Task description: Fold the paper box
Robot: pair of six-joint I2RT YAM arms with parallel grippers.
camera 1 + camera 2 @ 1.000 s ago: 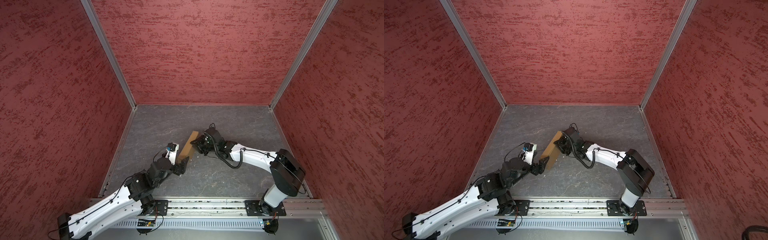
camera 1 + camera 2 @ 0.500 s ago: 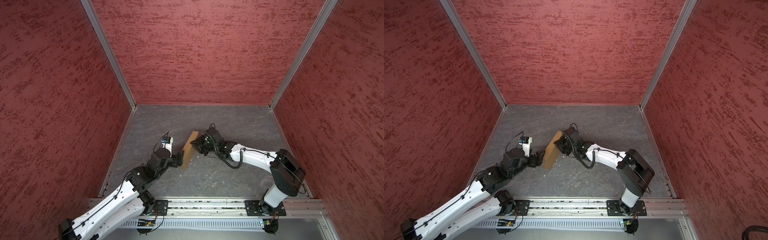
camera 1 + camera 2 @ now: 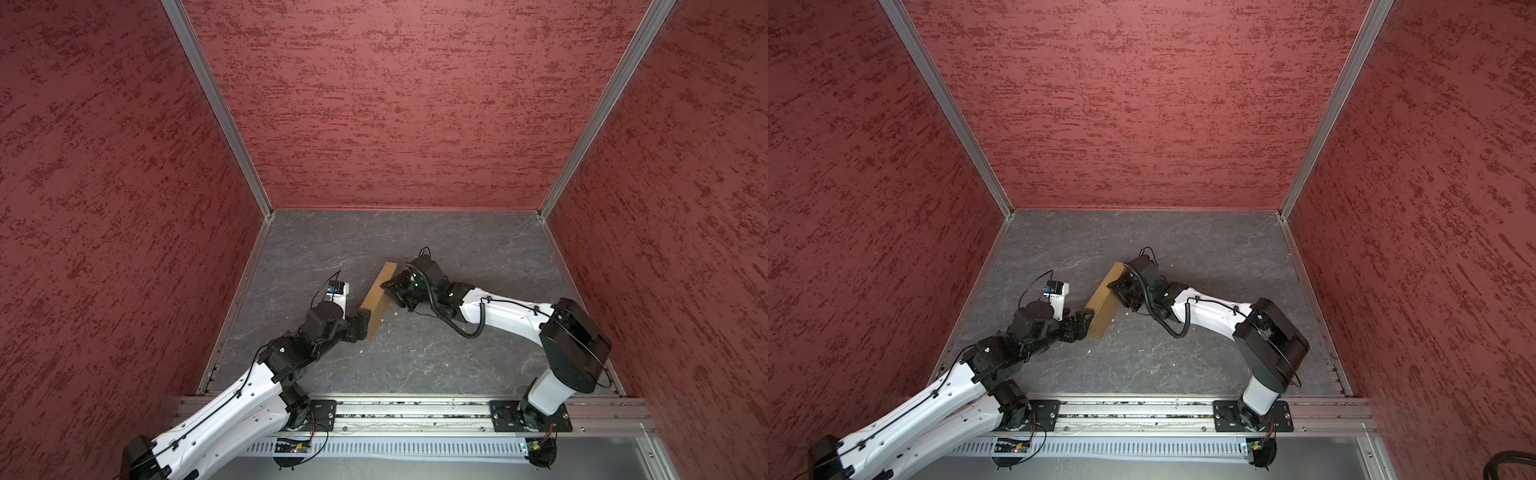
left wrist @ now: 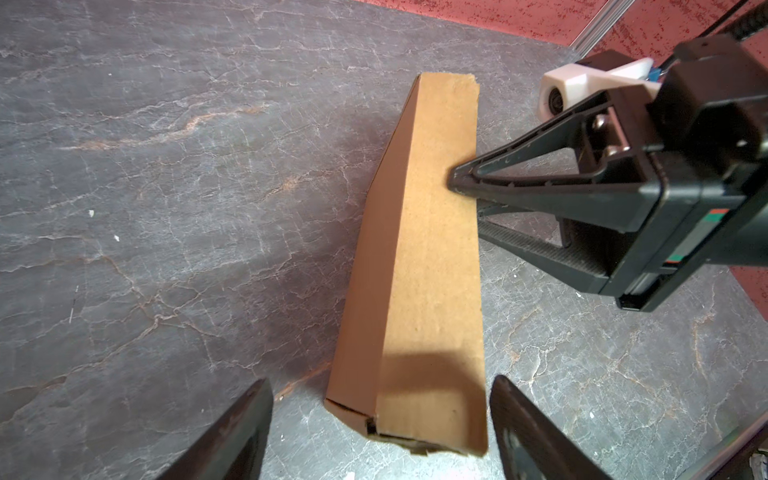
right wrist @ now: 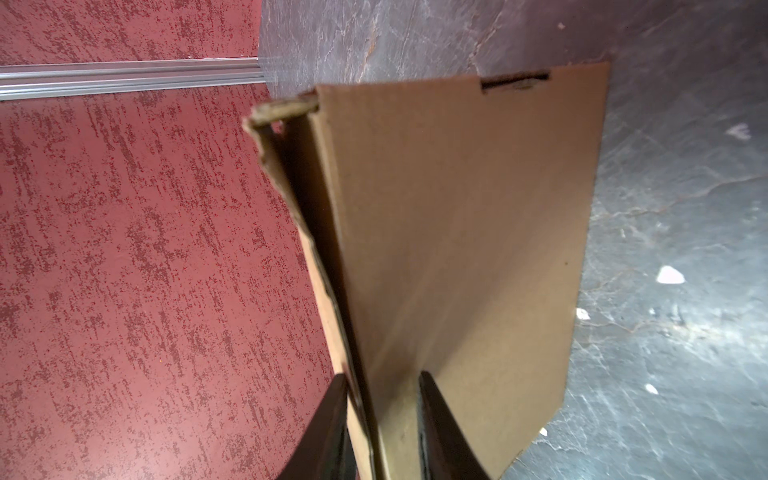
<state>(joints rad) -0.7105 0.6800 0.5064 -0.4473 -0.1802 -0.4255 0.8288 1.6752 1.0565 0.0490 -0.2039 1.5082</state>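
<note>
Right gripper (image 5: 380, 386) reaches in low, pinching the paper box (image 3: 376, 299), which stands on edge. Left gripper (image 4: 380, 399) is stretched forward with fingers wide apart. The box end sits between them, not touching.

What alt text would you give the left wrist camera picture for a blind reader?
The paper box, folded tan cardboard held on edge, is pinched at one long edge by the right gripper. The left gripper, fingers open, flanks its near end without touching, over a grey marbled table.

A robot lab cell (boxed in on three sides): red textured walls (image 3: 395, 104), aluminium posts (image 3: 217, 108), grey marbled surface (image 3: 415, 357), two arms (image 3: 232, 411) (image 3: 511, 320) on a rail (image 3: 415, 409).
</note>
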